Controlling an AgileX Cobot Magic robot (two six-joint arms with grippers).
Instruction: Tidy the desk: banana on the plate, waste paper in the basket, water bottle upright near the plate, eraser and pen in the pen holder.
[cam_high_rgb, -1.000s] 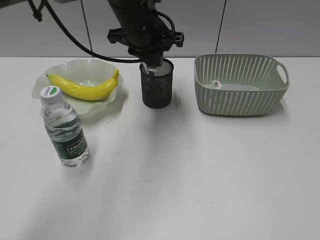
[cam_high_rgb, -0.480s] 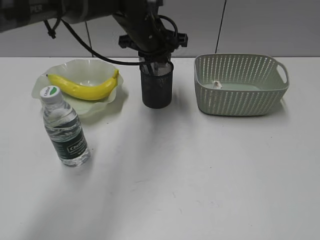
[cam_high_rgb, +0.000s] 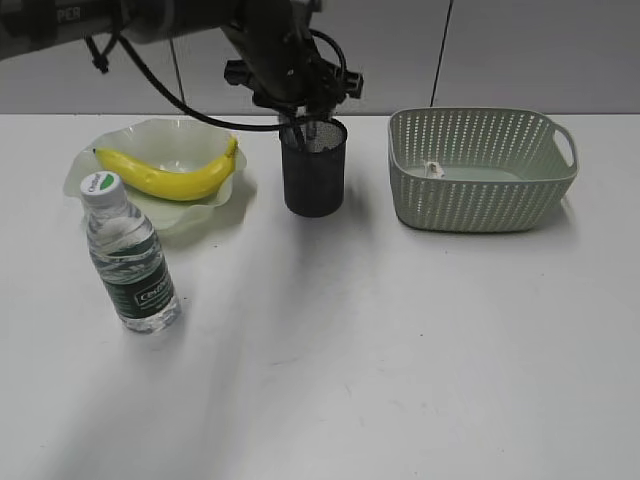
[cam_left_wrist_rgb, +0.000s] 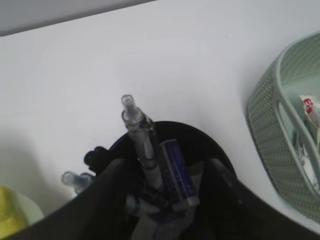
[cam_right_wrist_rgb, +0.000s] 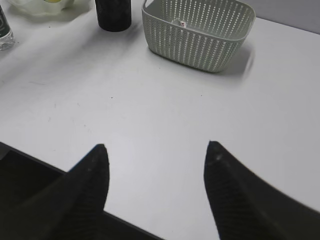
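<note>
My left gripper hangs open just over the black mesh pen holder. In the left wrist view its jaws straddle the holder. Inside it stand a clear-capped pen and a blue-sleeved eraser, neither gripped. The banana lies on the pale green plate. The water bottle stands upright in front of the plate. The waste paper lies in the basket. My right gripper is open and empty over the white desk.
The right wrist view shows the basket, the pen holder and the bottle's edge far ahead. A grey wall runs behind the desk. The left arm and its cables reach in from the upper left.
The left gripper has lowered slightly toward the pen holder's mouth and shifted a little. The banana, bottle, basket and paper have not moved.
</note>
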